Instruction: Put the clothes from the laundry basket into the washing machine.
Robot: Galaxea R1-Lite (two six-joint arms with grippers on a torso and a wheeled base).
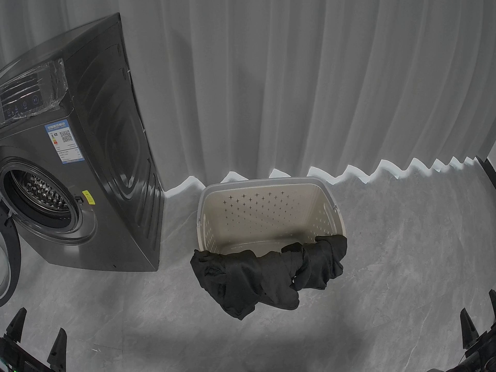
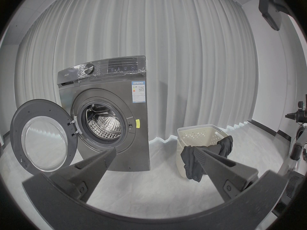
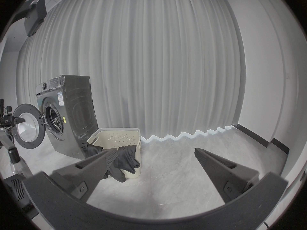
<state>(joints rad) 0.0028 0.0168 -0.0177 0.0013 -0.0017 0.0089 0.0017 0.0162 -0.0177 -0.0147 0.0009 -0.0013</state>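
Here, left claw (image 2: pixel 154 150) and right claw (image 3: pixel 155 150) gape empty; left wrist view bares the open door (image 2: pixel 43 138).

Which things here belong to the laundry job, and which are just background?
Job: black clothes draped over the laundry basket rim; washing machine, door open; left gripper and right gripper, both open and empty.
Background: curtain; floor.

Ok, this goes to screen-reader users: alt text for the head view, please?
Black clothing hangs over the near rim of a cream laundry basket before a grey curtain. On the left stands a grey washing machine, door open, drum showing. The left gripper and right gripper, both open, sit at the bottom corners.
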